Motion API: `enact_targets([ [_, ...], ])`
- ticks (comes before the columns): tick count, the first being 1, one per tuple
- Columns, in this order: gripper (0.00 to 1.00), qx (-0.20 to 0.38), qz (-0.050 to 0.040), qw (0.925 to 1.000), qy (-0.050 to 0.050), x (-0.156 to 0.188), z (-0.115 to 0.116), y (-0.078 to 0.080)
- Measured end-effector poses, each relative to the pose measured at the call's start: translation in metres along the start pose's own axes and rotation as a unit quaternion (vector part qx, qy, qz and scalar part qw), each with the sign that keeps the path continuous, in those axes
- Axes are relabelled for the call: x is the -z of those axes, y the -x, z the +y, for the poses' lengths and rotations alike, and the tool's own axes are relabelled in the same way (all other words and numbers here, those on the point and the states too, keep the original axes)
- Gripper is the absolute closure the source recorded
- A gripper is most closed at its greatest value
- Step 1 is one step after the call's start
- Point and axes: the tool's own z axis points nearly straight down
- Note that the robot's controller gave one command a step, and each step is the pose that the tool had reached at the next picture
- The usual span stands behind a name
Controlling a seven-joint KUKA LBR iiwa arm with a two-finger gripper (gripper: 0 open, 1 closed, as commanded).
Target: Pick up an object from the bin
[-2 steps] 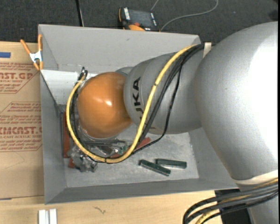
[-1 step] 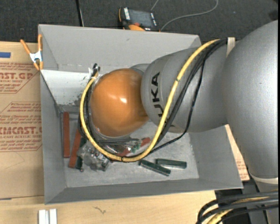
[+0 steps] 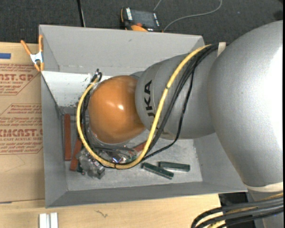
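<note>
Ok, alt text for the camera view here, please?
The arm, wrist under an orange cover, reaches from the right deep into the grey bin, its pincer down by the left wall beside reddish-brown sticks. Two dark green bars lie on the floor toward the lower right.
</note>
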Motion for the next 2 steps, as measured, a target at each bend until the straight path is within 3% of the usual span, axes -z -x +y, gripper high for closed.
enact_targets([
  [1,0.0,0.0,-0.0004,1.0,0.0,0.0,-0.001,0.0],
  [2,0.0,0.259,-0.0011,0.9659,-0.001,-0.068,-0.042,0.055],
])
